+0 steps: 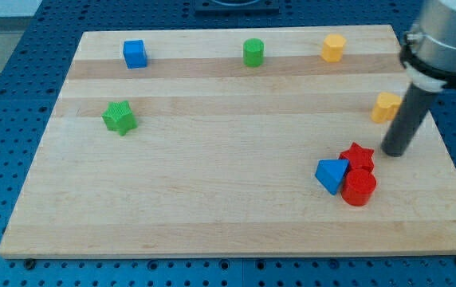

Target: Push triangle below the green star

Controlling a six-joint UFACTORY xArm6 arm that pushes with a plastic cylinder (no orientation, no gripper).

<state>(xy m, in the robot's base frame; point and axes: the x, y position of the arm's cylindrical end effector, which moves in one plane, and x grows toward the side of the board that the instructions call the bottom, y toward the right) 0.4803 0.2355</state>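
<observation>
Now the blue triangle must be pushed toward the view's left, so contact is best made on its right side, but the red star and the red cylinder are touching it there. My tip, a bare rod with nothing to open or close, is placed just right of the red star. The green star is well apart, at the left.

Blue triangle, green star, red star, pale striped wooden board.
</observation>
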